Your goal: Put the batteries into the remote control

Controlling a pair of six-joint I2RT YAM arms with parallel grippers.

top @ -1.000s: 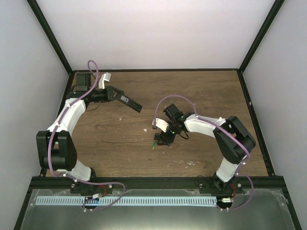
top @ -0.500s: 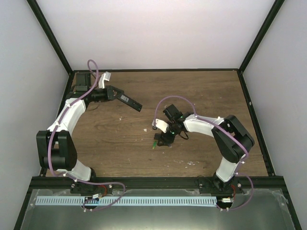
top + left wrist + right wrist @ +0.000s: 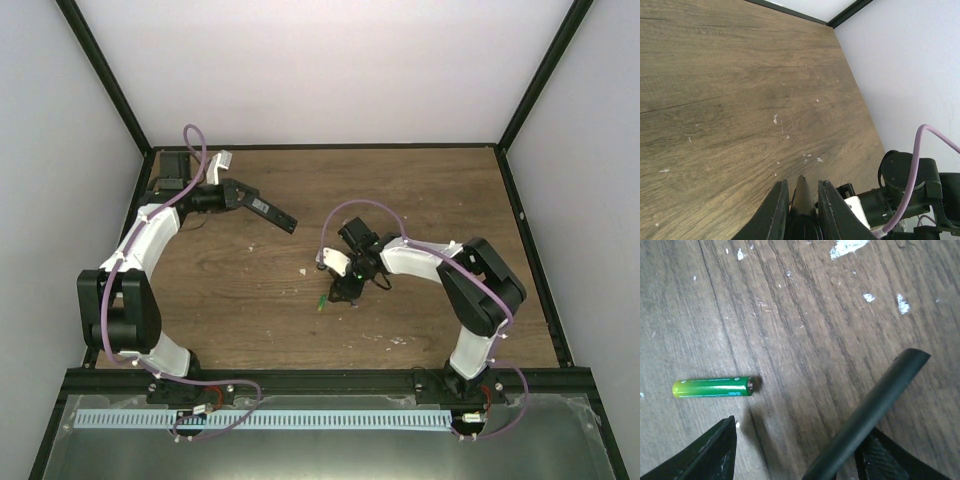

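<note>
our left gripper (image 3: pixel 240 195) clamps the remote control (image 3: pixel 274 213), our right gripper (image 3: pixel 341 293) gapes open, green battery (image 3: pixel 321 301) at its 8 o'clock.

lighting: bright, even | shadows: soft | focus: mostly sharp

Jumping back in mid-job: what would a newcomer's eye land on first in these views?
First, the small green cylindrical battery lying on the brown wooden table, near the table's middle. It sits just beside the right gripper, whose open fingers do not touch it. Next, left of the middle, the left gripper clamps the slim black rectangular remote control, held up off the wood.
</note>
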